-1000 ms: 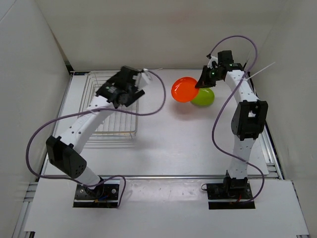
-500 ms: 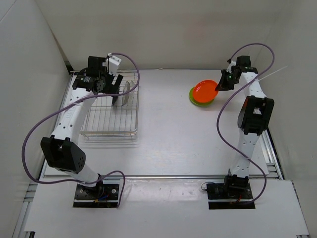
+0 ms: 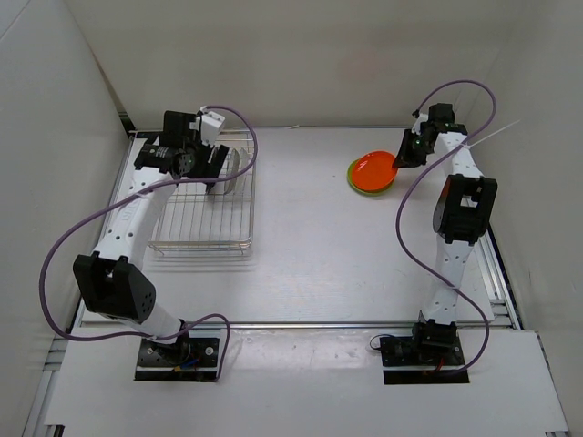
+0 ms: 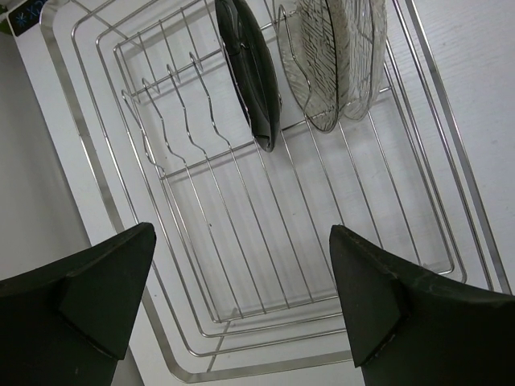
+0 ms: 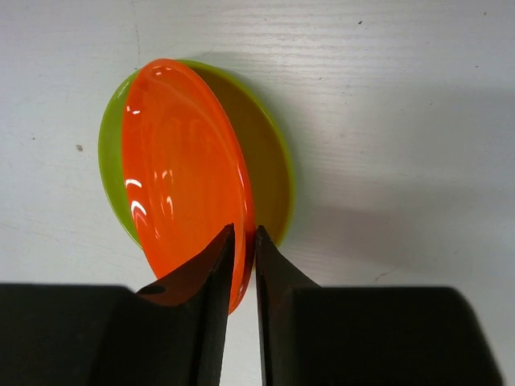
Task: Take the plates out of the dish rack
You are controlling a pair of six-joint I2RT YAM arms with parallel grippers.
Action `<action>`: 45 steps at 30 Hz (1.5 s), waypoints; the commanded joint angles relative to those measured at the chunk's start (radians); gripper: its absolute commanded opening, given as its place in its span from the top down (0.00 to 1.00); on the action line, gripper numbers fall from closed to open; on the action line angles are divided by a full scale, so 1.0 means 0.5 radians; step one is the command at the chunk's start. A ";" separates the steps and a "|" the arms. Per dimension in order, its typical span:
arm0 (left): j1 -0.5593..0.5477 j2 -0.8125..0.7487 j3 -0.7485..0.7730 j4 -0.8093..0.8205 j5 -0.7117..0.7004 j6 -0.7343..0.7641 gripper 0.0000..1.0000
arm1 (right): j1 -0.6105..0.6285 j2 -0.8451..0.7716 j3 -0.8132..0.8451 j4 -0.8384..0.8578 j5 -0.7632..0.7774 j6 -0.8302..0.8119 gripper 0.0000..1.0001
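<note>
The wire dish rack [image 3: 202, 246] stands at the left. A glossy black plate [image 4: 249, 72] and two clear glass plates [image 4: 334, 56] stand on edge in its far slots; the clear plates show faintly in the top view [image 3: 228, 173]. My left gripper [image 3: 211, 167] hovers over the rack's far end, open and empty [image 4: 241, 241]. My right gripper [image 3: 399, 162] is starting to open at the near rim of the orange plate [image 5: 181, 161], which lies tilted on the lime green plate [image 5: 110, 161] on the table at the far right [image 3: 373, 170].
White walls enclose the table on the left, back and right. The rack's near rows of wire [image 4: 265, 241] hold nothing. The right arm's purple cable [image 3: 405, 218] loops beside the stacked plates.
My right gripper has carried the orange plate to the right and lowered it onto the green plate. My left arm has swung back and left to the rack's far end.
</note>
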 commanded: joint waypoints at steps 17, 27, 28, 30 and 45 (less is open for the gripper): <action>-0.003 -0.048 -0.076 0.090 0.126 -0.182 0.00 | 0.041 -0.127 -0.036 -0.031 -0.063 -0.011 0.32; 0.101 -0.023 -0.095 0.191 0.360 -0.348 0.00 | 0.078 -0.492 -0.180 -0.114 0.090 -0.118 0.14; 0.101 0.013 -0.068 0.212 0.393 -0.376 0.00 | 0.078 -0.574 -0.253 -0.114 0.118 -0.149 0.14; 0.153 0.090 -0.037 0.237 0.458 -0.397 0.00 | 0.117 -0.663 -0.339 -0.114 0.164 -0.216 0.13; 0.224 0.679 0.353 0.424 0.486 -0.462 0.14 | 0.299 -1.078 -0.619 -0.200 0.164 -0.296 0.13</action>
